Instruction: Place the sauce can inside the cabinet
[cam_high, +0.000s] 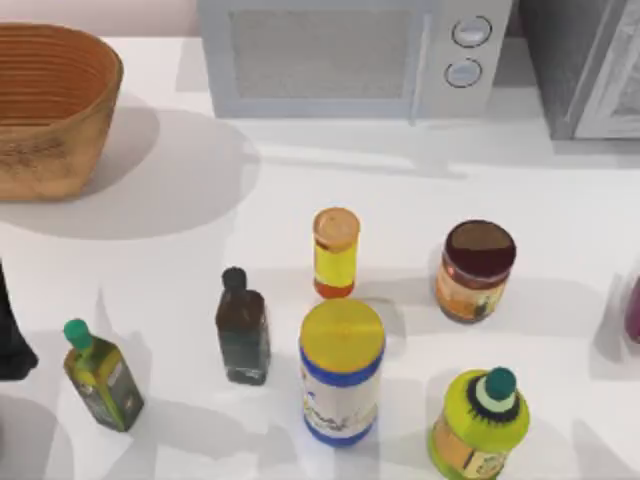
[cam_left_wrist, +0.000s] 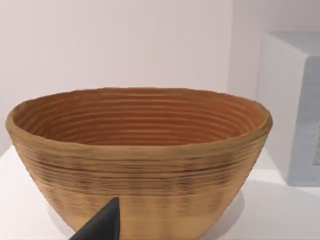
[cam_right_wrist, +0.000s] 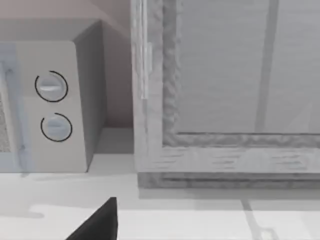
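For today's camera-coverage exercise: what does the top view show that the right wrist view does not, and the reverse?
Top view alone: the sauce can, the basket and several other containers, including the yellow bottle and the yellow-lidded can. Right wrist view alone: the cabinet door's panelled front seen close, shut, and a dark tip of the right end effector. Both: the microwave with its two knobs, the cabinet and the white table.

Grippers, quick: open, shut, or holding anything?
Left gripper: cannot be told; one dark fingertip before the woven wooden basket.
Right gripper: cannot be told; facing the grey panelled cabinet.
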